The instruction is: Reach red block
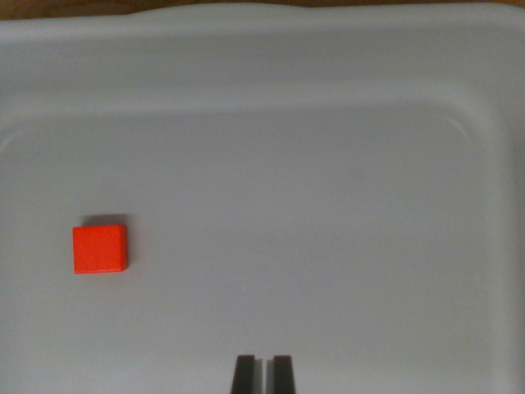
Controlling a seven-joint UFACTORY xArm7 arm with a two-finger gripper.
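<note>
Item 1: red block [101, 249]. Small, square in outline as seen from above, with crisp straight edges and slightly softened corners. Surface is a flat, even orange-red with no markings, matte to faintly glossy. A thin dark shadow runs along its upper edge. It lies flat on the floor of the tray, toward the wrist view's left and a little below mid-height, standing alone with nothing touching it.

Item 2: tray [484, 123]. White, smooth, plastic-looking, with a broad flat floor and a raised rim. The rim steps up in a soft rounded shoulder along the top and down the wrist view's right side, with a gently curved corner at upper right and another at upper left. The finish is uniform and unpatterned, with a mild sheen.

Item 3: gripper [263, 373]. Two dark, flat-faced fingers [244, 375] enter from the bottom edge, near the centre of the frame. They stand parallel and upright with only a narrow pale slit between them, so the jaws are nearly closed and grasp nothing. The tips sit well apart from the block, to its lower right.

Item 4: a thin brown strip [262, 4], possibly a table surface, above the tray's top rim.
</note>
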